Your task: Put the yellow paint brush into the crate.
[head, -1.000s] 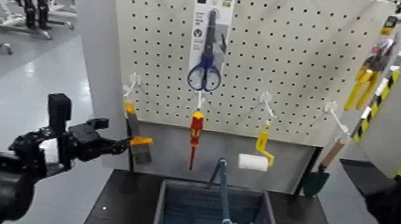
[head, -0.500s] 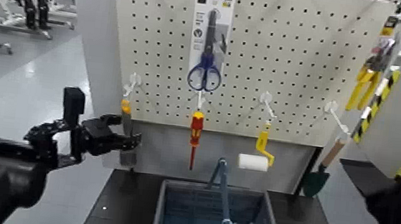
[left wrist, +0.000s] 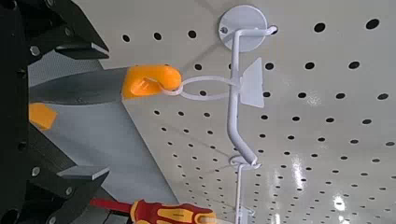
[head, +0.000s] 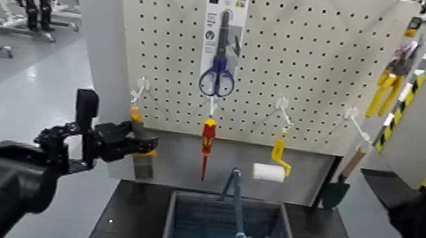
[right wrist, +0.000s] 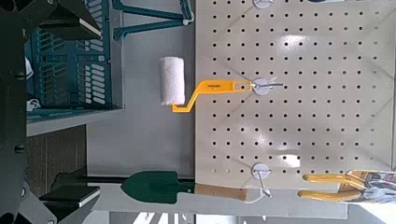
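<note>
Head view: left gripper (head: 139,144) closing around hanging yellow paint brush (head: 140,148).

No legible txt anywhere; print on scissors pack card (head: 225,22) too small to read.

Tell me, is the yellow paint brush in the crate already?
No, the yellow paint brush hangs at the pegboard, above the crate.

My left arm is extended forward with its gripper (head: 138,146) closing; my right gripper is out of the head view.
</note>
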Robot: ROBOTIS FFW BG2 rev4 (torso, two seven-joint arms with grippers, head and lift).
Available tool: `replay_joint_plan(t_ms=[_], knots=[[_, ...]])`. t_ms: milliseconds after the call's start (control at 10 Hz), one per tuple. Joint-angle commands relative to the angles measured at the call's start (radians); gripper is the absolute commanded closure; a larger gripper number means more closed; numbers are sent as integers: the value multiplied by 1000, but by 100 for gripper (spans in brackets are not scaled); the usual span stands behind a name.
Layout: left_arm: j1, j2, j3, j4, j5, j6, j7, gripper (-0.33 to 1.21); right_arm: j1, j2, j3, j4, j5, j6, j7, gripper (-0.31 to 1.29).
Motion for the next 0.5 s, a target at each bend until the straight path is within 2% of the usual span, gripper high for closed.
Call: replay_joint_plan(t_ms=[100, 200, 500], knots=[[-12, -3, -12, 7, -9, 20, 3, 97, 0, 0, 0, 0, -1, -2, 0, 13], [-12, -5, -12, 6, -8, 20, 6, 104, 0, 0, 0, 0, -1, -2, 0, 13], [-4, -5, -3, 4, -9, 11, 8, 105, 0, 0, -2, 2, -3, -6, 0, 13]])
